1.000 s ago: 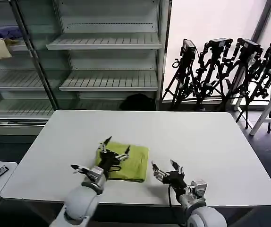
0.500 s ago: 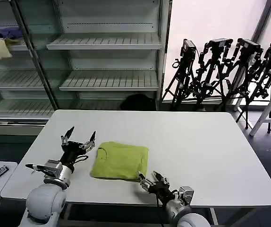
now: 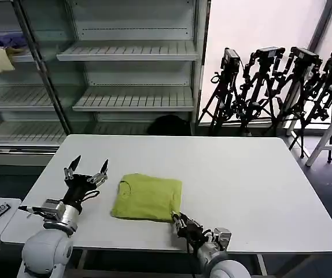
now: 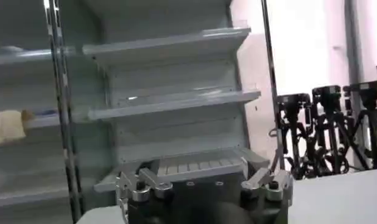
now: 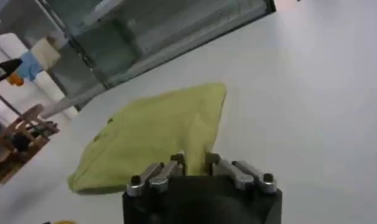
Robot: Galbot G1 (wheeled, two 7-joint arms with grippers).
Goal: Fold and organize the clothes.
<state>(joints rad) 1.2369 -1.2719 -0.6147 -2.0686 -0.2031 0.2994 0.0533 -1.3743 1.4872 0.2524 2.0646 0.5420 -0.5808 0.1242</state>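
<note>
Now right tool narrowed at T-shirt corner

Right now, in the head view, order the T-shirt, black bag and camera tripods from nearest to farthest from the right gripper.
From the right gripper:
1. T-shirt, folded, at the fingertips.
2. Black bag, on the floor beyond the table.
3. Camera tripods, far right.

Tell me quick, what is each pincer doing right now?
Left pincer: open, holding nothing, raised beside the folded lime T-shirt.
Right pincer: fingers close together at the T-shirt's near corner; cannot tell if it grips the cloth.
</note>
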